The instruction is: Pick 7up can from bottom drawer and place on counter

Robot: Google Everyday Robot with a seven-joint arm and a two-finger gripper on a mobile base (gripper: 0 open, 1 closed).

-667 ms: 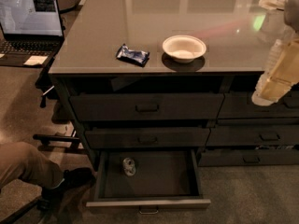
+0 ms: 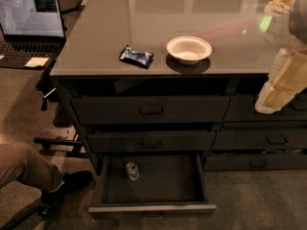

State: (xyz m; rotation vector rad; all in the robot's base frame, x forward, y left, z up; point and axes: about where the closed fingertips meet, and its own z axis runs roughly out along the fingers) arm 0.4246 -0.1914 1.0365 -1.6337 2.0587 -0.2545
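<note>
While the hand (image 2: 276, 92) hangs high at the right edge, beside the desk (image 2: 96, 42), open, the can (image 2: 132, 170) sits in the pulled-out bottom drawer (image 2: 151, 209), well apart from it. Reaching, gripping, lifting and placing all remain, I judge.

1. This looks like an office: an open laptop (image 2: 31, 18) with a lit screen sits at the upper left.
2. A seated person's leg (image 2: 26, 169), in tan trousers and a dark shoe, is near a chair base (image 2: 57, 142) on a carpet-like floor.
3. A glossy grey worktop (image 2: 201, 8) tops banks of plain dark drawers, like a staff snack station, and carries a snack wrapper (image 2: 136, 56) and a white bowl (image 2: 189, 49).
4. A robot's pale gripper (image 2: 278, 92) hangs at the right edge, before the right-hand drawers.
</note>
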